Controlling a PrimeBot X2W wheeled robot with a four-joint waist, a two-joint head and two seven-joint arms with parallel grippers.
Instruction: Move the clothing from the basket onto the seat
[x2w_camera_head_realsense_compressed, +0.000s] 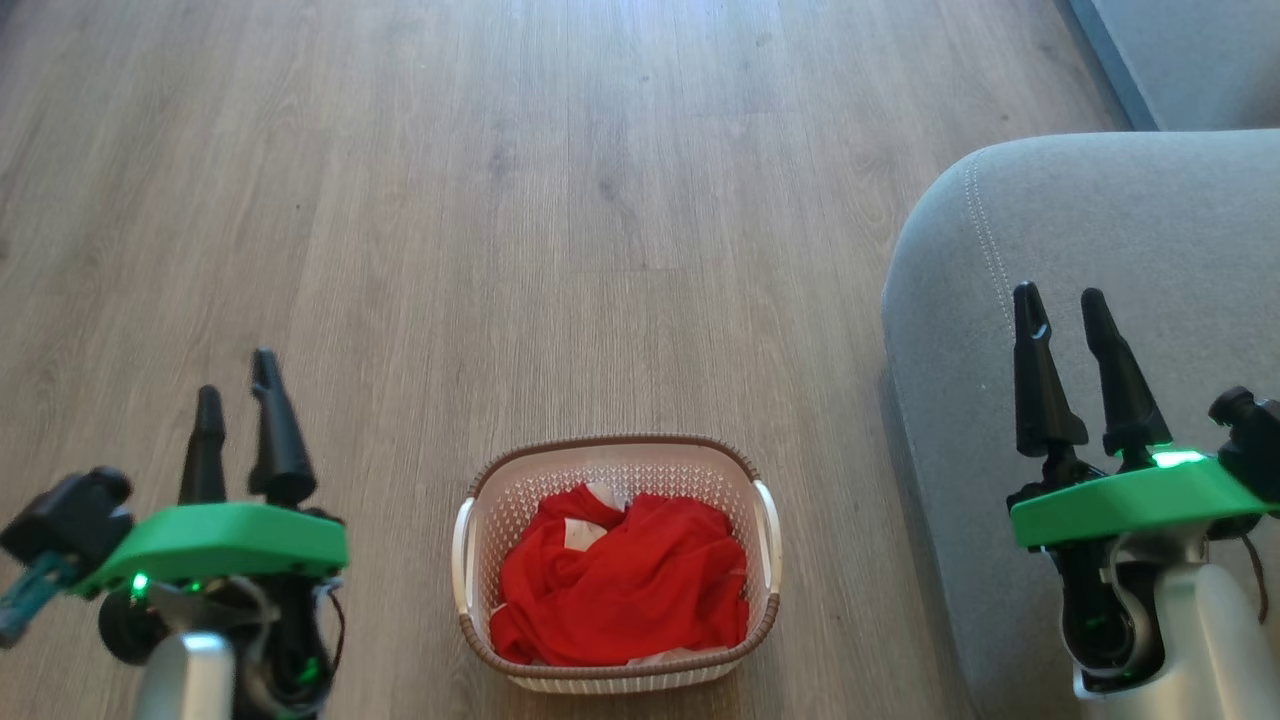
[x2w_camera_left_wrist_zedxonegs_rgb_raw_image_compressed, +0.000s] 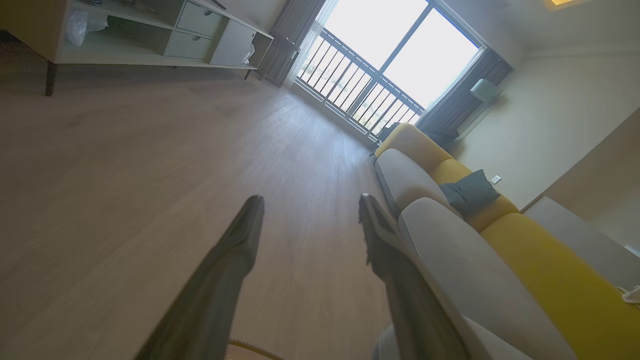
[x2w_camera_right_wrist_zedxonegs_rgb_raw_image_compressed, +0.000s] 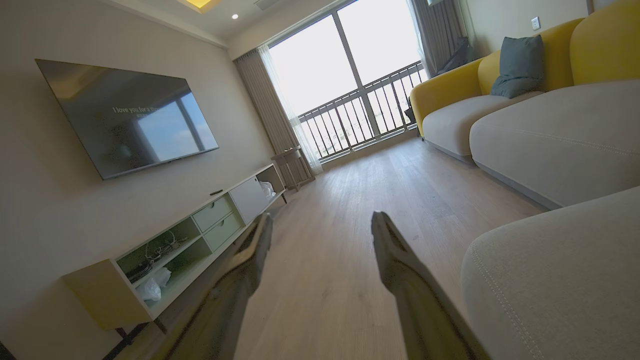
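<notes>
Pale wood floor (x2w_camera_head_realsense_compressed: 500, 200); wall-mounted TV (x2w_camera_right_wrist_zedxonegs_rgb_raw_image_compressed: 125, 115); low white cabinet (x2w_camera_right_wrist_zedxonegs_rgb_raw_image_compressed: 220, 220); bright balcony window (x2w_camera_right_wrist_zedxonegs_rgb_raw_image_compressed: 350, 60).

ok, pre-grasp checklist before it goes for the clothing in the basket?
1. Clothing inside the basket: ok, a crumpled red pile.
2. Basket upright on the floor: ok.
3. Left gripper open and empty: ok.
4. Right gripper open and empty: ok; in the head view it shows against the seat.
5. Seat close by, on the robot's right of the basket: ok.
6. Garments separate or tangled: cannot tell.
</notes>
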